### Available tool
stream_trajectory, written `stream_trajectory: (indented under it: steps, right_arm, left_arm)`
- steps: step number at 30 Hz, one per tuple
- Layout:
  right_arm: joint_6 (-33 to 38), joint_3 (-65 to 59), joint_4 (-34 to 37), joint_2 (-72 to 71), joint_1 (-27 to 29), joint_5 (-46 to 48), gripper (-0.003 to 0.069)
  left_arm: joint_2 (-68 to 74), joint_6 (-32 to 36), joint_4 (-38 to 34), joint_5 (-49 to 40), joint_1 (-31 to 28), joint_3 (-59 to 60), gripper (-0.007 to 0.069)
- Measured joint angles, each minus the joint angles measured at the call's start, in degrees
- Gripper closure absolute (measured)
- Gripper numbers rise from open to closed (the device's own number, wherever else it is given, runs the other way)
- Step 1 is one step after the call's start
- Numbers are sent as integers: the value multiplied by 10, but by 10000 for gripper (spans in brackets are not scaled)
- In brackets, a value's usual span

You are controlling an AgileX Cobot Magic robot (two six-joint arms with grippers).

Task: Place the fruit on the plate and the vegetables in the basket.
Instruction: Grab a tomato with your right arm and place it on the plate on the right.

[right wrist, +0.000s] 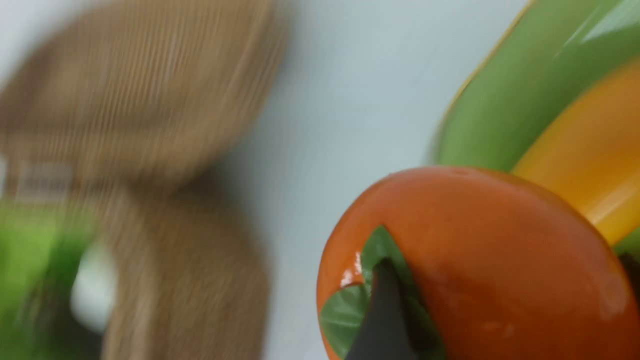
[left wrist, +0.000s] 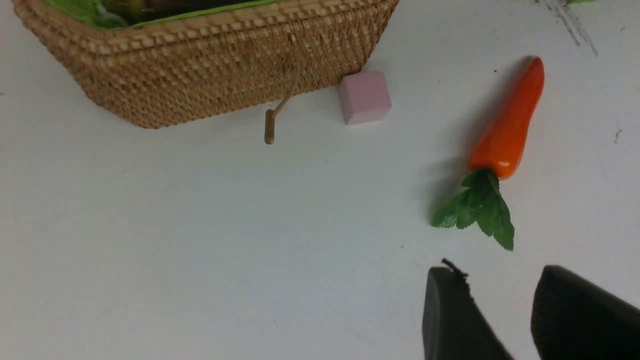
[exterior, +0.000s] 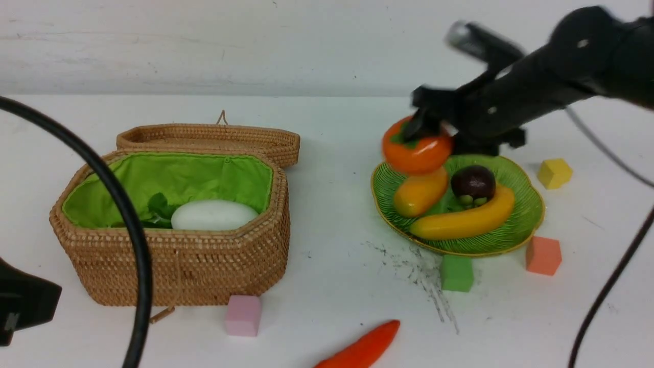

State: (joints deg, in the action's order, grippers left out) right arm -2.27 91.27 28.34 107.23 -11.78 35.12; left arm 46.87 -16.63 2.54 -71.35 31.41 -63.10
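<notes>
Cable up front: a black loop (exterior: 134,240) crosses my front view, over the basket's left end.
Carrot (exterior: 365,349): flat on the white table (exterior: 332,225) at the near edge, outside the basket, leaves toward my left arm.
Left gripper (left wrist: 500,290): well above bare table well to the left of the carrot – jaws parted, nothing between them.
Basket (exterior: 179,266): lid (exterior: 209,138) thrown back; the white radish (exterior: 214,214) lies inside on the green lining.
Pink cube (exterior: 243,315): touching the basket's near wall.
Plate (exterior: 521,220): carries the mango (exterior: 419,193), mangosteen (exterior: 472,183) and banana (exterior: 467,217), all touching.
Right gripper (exterior: 421,125): clamped on the persimmon (exterior: 419,151), one finger (right wrist: 385,310) pressed on its leaf cap.
Persimmon position: over the plate's far left rim, just above the mango – held in the air, not resting there.
Other cubes: green cube (exterior: 456,273) and orange cube (exterior: 543,255) at the plate's near rim, yellow cube (exterior: 554,173) near the plate's far right rim.
</notes>
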Motion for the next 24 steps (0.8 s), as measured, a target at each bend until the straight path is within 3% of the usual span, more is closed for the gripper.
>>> stream_trajectory:
  steps: [6,16,21,24]
  right_arm:
    - [1,0,8,45,50,-104,124]
    - [1,0,20,151,51,-225,123]
    - [23,0,2,151,51,-219,-2]
    - [44,0,-5,140,51,-202,-20]
  left_arm:
    - [2,0,0,30,0,0,386]
    - [27,0,3,70,0,21,386]
    - [48,0,4,69,0,31,386]
    - [58,0,4,68,0,31,386]
